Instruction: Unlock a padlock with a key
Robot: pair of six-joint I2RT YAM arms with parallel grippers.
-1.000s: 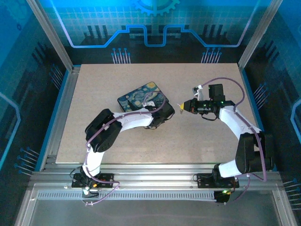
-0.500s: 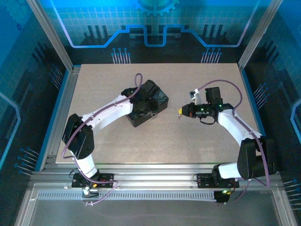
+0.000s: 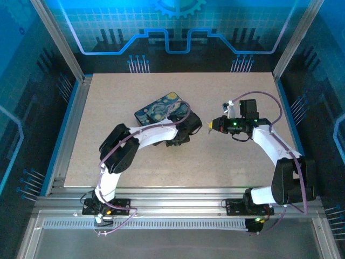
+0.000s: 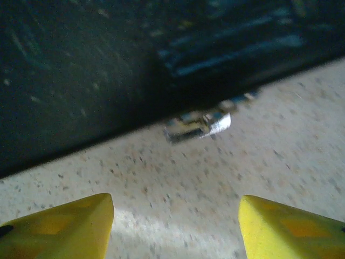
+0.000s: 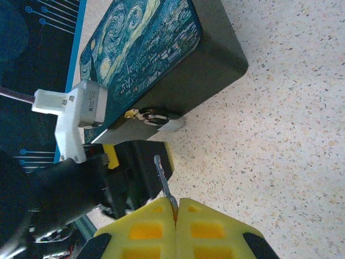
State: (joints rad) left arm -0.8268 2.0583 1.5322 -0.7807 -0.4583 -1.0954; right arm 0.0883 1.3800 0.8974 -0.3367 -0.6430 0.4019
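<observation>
Now, from above, my left arm has folded back from its reach across the painted box [image 3: 159, 109], so my left claw [image 3: 190, 128] sits again at the box's right corner, facing my right claw [image 3: 209, 125]. My left wrist camera has its yellow fingers [image 4: 59, 224] apart over the table [image 4: 178, 178], with a blurred silver piece [image 4: 198, 125] at the box's foot. My right wrist camera makes that plain as the brass padlock [image 5: 141, 115], and shows the key [image 5: 163, 181] pinched in my right claw, near the lock but apart

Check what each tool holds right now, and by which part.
Right tool pinches the key by one end, the rest sticking out free. Left tool is open, holding nothing.
</observation>
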